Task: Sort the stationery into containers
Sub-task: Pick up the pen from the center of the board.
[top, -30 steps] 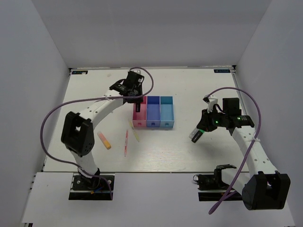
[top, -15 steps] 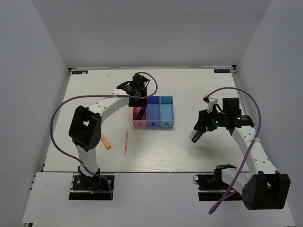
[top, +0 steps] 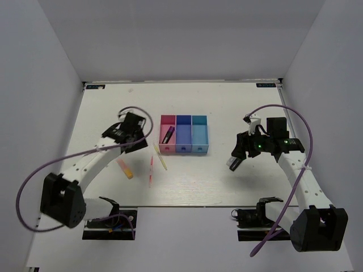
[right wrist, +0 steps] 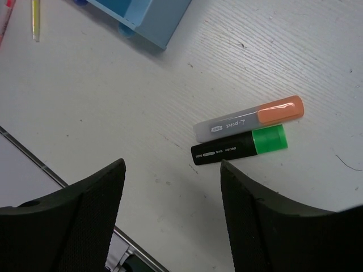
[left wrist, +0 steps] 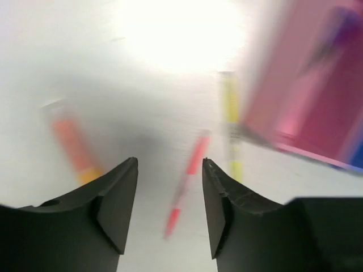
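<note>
The containers, pink (top: 164, 148), blue (top: 184, 148) and teal (top: 199, 148), stand in a row mid-table. A dark purple marker (top: 168, 134) lies in the pink one. My left gripper (top: 135, 141) hovers open left of the bins, nothing between its fingers (left wrist: 169, 164). Beneath it lie a red-pink pen (left wrist: 187, 181), a pale-yellow pen (left wrist: 229, 124) and a short orange marker (left wrist: 74, 147), all blurred. My right gripper (right wrist: 171, 167) is open above the table. A black green-capped marker (right wrist: 238, 148) and a grey orange-capped one (right wrist: 249, 120) lie side by side just beyond it.
White walls enclose the table on three sides. The teal bin's corner (right wrist: 142, 17) shows at the top of the right wrist view. The table's near edge (right wrist: 34, 161) runs below the right gripper. In the top view, both markers (top: 233, 164) lie partly under the right gripper.
The left gripper dropped the purple marker into the pink bin and swung back left and down. The right gripper opened without moving.
</note>
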Robot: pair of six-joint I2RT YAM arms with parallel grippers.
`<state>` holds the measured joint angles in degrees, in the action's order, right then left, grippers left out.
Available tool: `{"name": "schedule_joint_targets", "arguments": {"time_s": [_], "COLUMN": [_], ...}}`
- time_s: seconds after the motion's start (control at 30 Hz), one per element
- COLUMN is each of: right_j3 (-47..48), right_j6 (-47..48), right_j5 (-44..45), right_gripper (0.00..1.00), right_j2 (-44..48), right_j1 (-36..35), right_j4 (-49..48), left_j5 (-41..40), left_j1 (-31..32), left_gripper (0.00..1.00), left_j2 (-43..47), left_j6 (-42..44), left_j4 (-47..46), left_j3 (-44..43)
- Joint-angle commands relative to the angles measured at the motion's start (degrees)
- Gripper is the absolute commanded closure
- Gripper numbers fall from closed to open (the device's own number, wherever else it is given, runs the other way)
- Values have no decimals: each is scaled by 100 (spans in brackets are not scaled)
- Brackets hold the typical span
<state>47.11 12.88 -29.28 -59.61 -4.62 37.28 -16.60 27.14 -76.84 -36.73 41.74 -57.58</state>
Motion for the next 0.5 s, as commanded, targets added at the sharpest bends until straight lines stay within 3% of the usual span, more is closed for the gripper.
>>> {"name": "schedule_joint_targets", "arguments": {"time_s": [0.0,0.1,0.47], "right_j3": [149,140,158], "right_j6": [39,47,48], "right_j5": [45,54,133], "right_gripper": [29,29,29], "right_j2": [-24,-59,-156], "right_j1": [-30,-30,-4], "right_j4": [-10,-10,8], "left_j5": [112,499,421], "left_j1": [-787,-1411,-1703], "left_gripper": [39,38,38], "left_j2": [624,626,-490], "left_j6": [-766,-687,-449], "left_j4": [90,-7,-183], "left_j3": [888,1293,1205]}}
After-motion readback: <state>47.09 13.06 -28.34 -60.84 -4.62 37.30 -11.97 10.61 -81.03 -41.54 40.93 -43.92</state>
